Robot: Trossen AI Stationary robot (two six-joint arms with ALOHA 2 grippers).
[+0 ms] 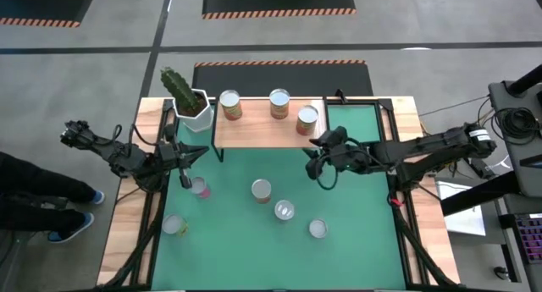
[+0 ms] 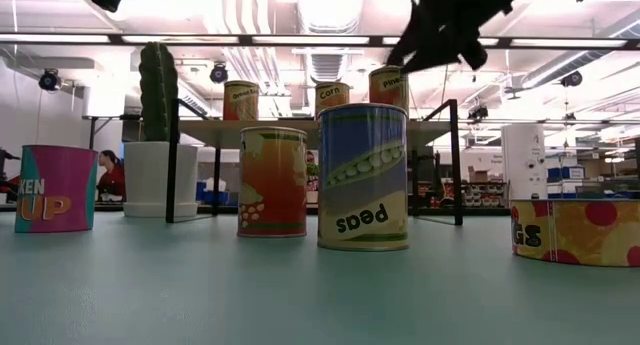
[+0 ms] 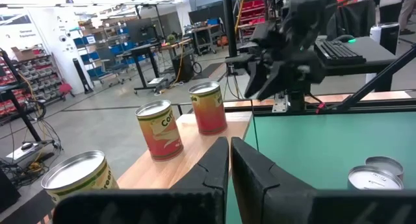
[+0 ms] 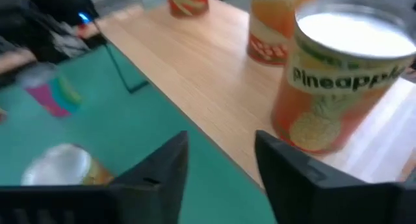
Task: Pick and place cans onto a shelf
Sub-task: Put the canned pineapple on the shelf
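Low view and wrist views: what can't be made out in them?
- Low view: right gripper is a backlit silhouette; finger gap unreadable.
- Low view: rightmost can is cut by the edge.
- Right wrist view: pink can is blurred; label illegible.
- Left wrist view: nearest can is partly cut off.

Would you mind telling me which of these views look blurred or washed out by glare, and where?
Right wrist view: soft all over, the pink can smeared, and the pineapple can with its lid blown out white. Low view: ceiling lights glare behind the shelf, and the right gripper is a dark silhouette. Left wrist view: the right arm beyond is blurred. High view: evenly lit.
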